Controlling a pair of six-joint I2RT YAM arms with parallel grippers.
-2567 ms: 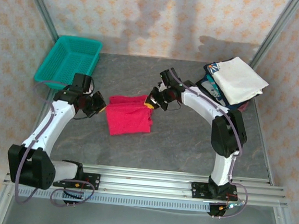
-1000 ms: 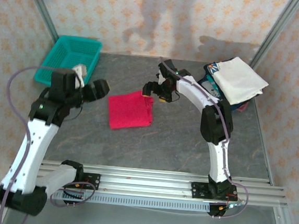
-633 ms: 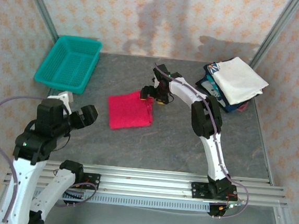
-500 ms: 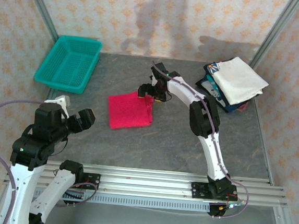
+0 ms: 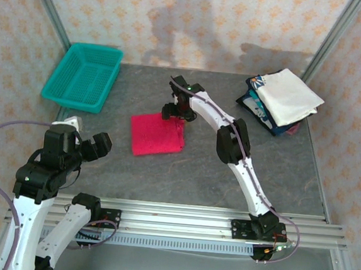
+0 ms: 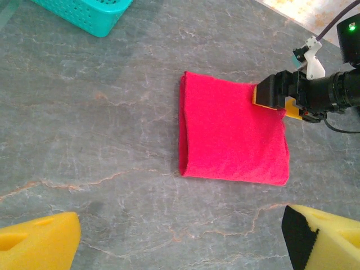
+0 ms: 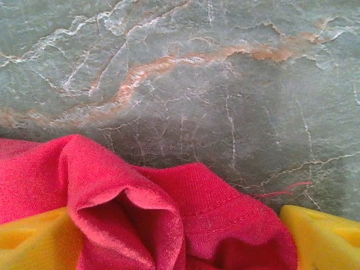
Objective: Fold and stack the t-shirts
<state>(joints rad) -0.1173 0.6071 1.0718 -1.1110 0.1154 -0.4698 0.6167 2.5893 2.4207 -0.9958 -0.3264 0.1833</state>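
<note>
Far left of the red shirt (image 5: 157, 135) and beyond it: teal basket (image 5: 83, 76).

Left of the shirt and nearer: left gripper (image 5: 97, 147), up off the table (image 5: 228, 171), jaws spread wide with nothing between them, yellow fingertips (image 6: 36, 239) well apart in the wrist view.

The shirt itself: mid-table, plain bright red, folded to a rough rectangle and lying flat on the grey veined surface. Rounded doubled fold along its left edge, right edge a little uneven.

At the shirt's far right corner: right gripper (image 5: 173, 111), down on the cloth, jaws wide apart astride a bunched, raised fold of red fabric. Yellow fingers (image 7: 320, 236) touching cloth on both sides, with a ribbed hem and a loose red thread close by.

Well right of the shirt, toward the back: a stack of folded shirts, white shirt (image 5: 290, 97) on top, navy shirts (image 5: 254, 103) with teal-and-white print beneath.
</note>
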